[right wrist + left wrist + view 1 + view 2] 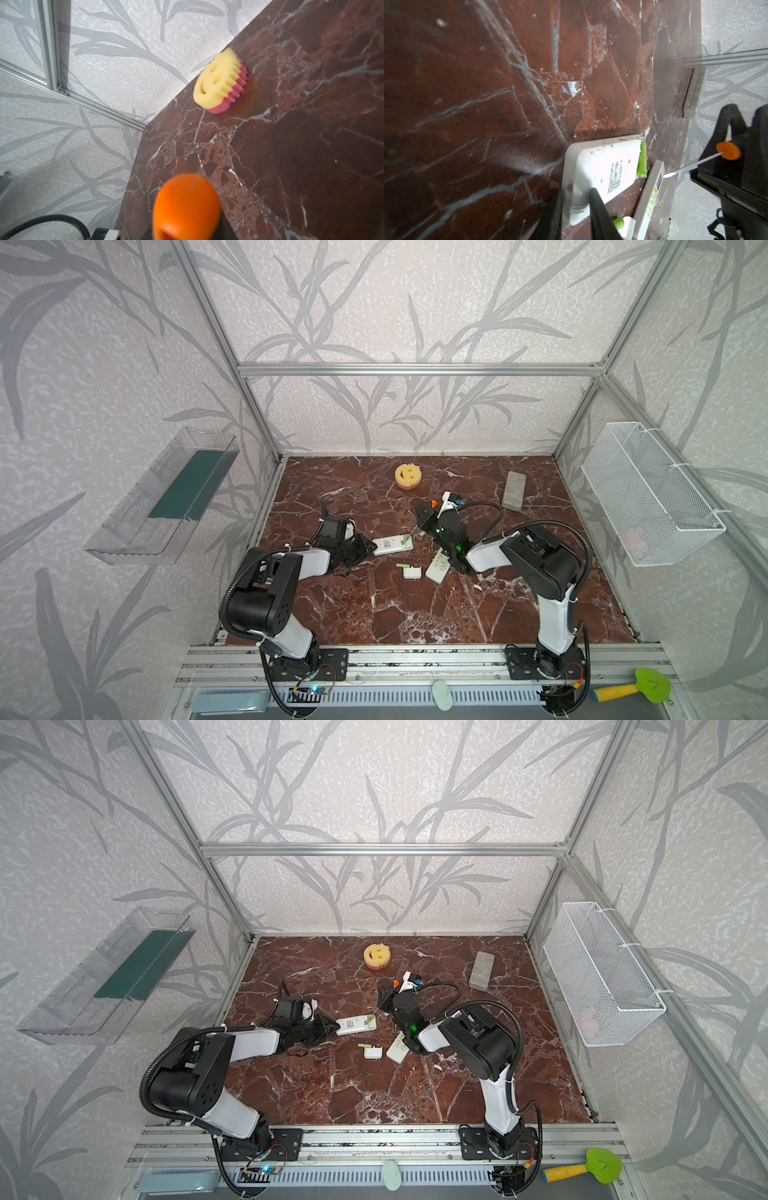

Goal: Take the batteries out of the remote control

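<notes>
Loose battery (401,566): lies flat on the bench (374,614) beside a white cover (412,572), nearer than the held remote; long axis runs left-right in both top views.
Second remote (439,568): lies button-side up, just right of the cover; its far end is hidden under the right arm.
Left end effector (576,199): clamped on the near-left end of the held remote (392,544), one finger (598,205) on each side.
Seated battery (643,160): sits in the open bay at the held remote's far end, away from the left end effector; long axis crosswise to the remote's length.
Right end effector (430,512): clamped on the screwdriver (728,151); the fingers themselves are hard to make out.
Screwdriver tip (667,175): hangs just beside the seated battery; touching or apart, I cannot tell.
Other batteries: hidden or too small to tell.
</notes>
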